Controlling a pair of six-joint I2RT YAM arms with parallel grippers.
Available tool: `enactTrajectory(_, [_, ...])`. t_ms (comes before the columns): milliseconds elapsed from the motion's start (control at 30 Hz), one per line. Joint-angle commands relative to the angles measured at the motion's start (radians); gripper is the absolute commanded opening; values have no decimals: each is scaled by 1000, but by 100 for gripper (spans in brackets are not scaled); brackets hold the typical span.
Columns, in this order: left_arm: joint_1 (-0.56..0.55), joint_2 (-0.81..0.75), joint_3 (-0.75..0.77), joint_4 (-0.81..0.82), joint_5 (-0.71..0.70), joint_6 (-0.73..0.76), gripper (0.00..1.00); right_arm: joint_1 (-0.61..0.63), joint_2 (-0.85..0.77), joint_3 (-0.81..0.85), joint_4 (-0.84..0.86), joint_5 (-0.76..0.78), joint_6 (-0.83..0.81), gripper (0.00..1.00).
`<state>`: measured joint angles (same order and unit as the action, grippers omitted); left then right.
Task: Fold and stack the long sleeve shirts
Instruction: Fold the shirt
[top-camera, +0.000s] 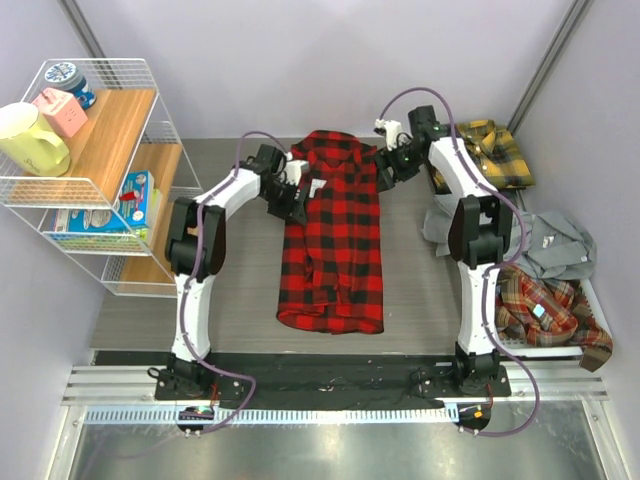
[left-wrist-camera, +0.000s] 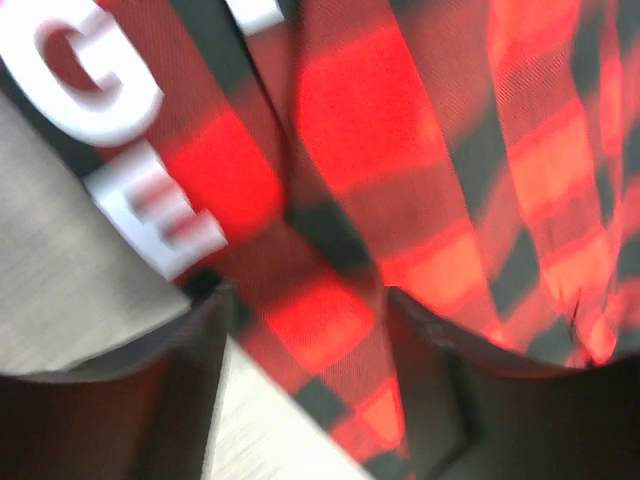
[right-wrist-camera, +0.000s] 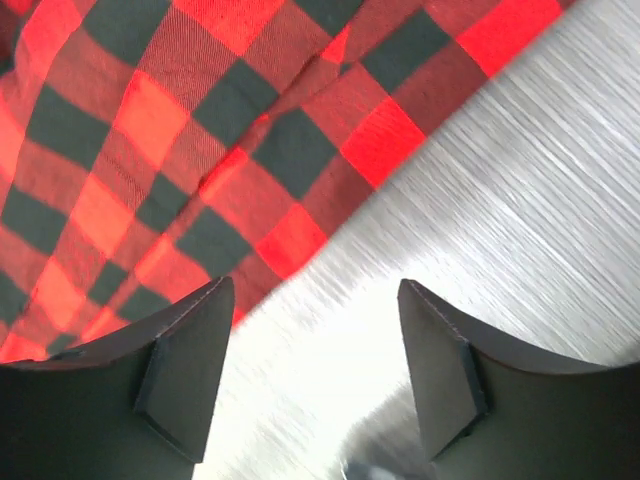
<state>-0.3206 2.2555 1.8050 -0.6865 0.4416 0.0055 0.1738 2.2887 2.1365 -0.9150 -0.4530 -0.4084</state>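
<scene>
Four long sleeve shirts, two tools. The red-and-black check shirt (top-camera: 333, 240) lies at the centre of the bench (top-camera: 240, 290). It is laid in a narrow lengthwise strip, collar toward 12 o'clock and hem toward 6 o'clock. The yellow-and-black plaid shirt (top-camera: 492, 150) sits at 1 o'clock. The grey shirt (top-camera: 555, 245) at 3 o'clock and the orange-brown plaid shirt (top-camera: 548, 312) at 4 o'clock lie crumpled beside the right arm.

The left tool (top-camera: 297, 195) is at the strip's 10 o'clock edge with its jaws apart. Red-and-black cloth shows through the gap. That view is blurred, so contact with the cloth cannot be told. The right tool (top-camera: 388, 168) is at the 2 o'clock edge, jaws apart and empty, over bare bench just beside the cloth.

Likely hazards:
- **Missed grasp.** If the right tool closes where it stands, it would probably close on nothing or only a thread of hem, because the shirt edge lies off to one side of its gap.
- **Fold opening.** A pinch on only the top layer at either edge could open the lengthwise fold on lifting.
- **Skewed fold.** If one tool grips and the other misses, the collar end would rise crooked and the cross-fold would skew.
- **Snagged shirt.** The right arm could snag the grey shirt lying near it.
</scene>
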Motion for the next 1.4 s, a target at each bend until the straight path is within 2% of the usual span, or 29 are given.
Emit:
enactTrajectory(0, [-5,-290,-165,51,141,132,71,-2,-239,-111,18,-102,-86,80])
enactTrajectory(33, [-12,-353,-246,53,158,213,79,-2,-291,-172,57,-146,-89,93])
enactTrajectory(67, [-20,-458,-284,56,170,250,82,0,-338,-232,95,-176,-92,100])
enactTrajectory(100, [-29,-518,-323,53,180,295,86,0,-436,-351,190,-203,-69,100])
enactTrajectory(133, [-31,-568,-367,53,195,373,100,1,-475,-410,259,-223,-23,100])
enactTrajectory(167, [-32,-667,-441,62,212,407,100,1,-515,-465,336,-231,96,100])
enactTrajectory(200, [-34,-710,-487,82,248,428,100,1,-561,-534,419,-252,102,100])
enactTrajectory(267, [-35,-778,-594,154,253,436,100,4,-578,-559,397,-400,21,100])
enactTrajectory(333, [-37,-826,-647,237,223,342,100,36,-583,-550,126,-478,-340,100])
enactTrajectory(367, [-35,-827,-630,172,270,438,100,79,-595,-572,31,-385,-445,100])
enactTrajectory(400, [-47,-812,-615,81,317,526,100,137,-626,-692,22,-342,-533,99])
enactTrajectory(433, [-67,-809,-610,-30,306,568,100,150,-711,-778,51,-328,-562,100])
enactTrajectory(467, [-84,-821,-630,-19,278,577,100,154,-777,-873,177,-328,-569,100])
enactTrajectory(500, [-95,-899,-750,23,269,593,100,167,-834,-1049,245,-287,-564,100])
enactTrajectory(533, [-98,-950,-830,75,241,612,100,234,-939,-1125,298,-242,-581,100])
enactTrajectory(567, [-107,-1020,-910,204,214,635,100,271,-980,-1189,361,-207,-598,100])
enactTrajectory(600, [-150,-1077,-1062,246,177,702,100,303,-1018,-1301,393,-164,-606,100])
enactTrajectory(633, [-176,-1182,-1123,280,146,744,100,347,-1060,-1352,424,-155,-603,100])
enactTrajectory(733, [-276,-1316,-1318,376,51,838,100,412,-1188,-1547,568,-87,-615,100])
enactTrajectory(800, [-360,-1349,-1377,442,-33,858,100,475,-1247,-1660,669,-49,-629,100])
enactTrajectory(900, [-434,-1363,-1460,519,-95,860,100,530,-1247,-1733,737,-4,-655,100])
enactTrajectory(1067, [-514,-1248,-1526,665,-193,867,100,584,-1200,-1799,864,81,-673,100])
enactTrajectory(1167, [-517,-1162,-1523,760,-237,876,99,607,-1131,-1817,965,148,-687,100])
enactTrajectory(1367, [-517,-1012,-1524,945,-290,956,98,609,-1006,-1814,1065,220,-719,99])
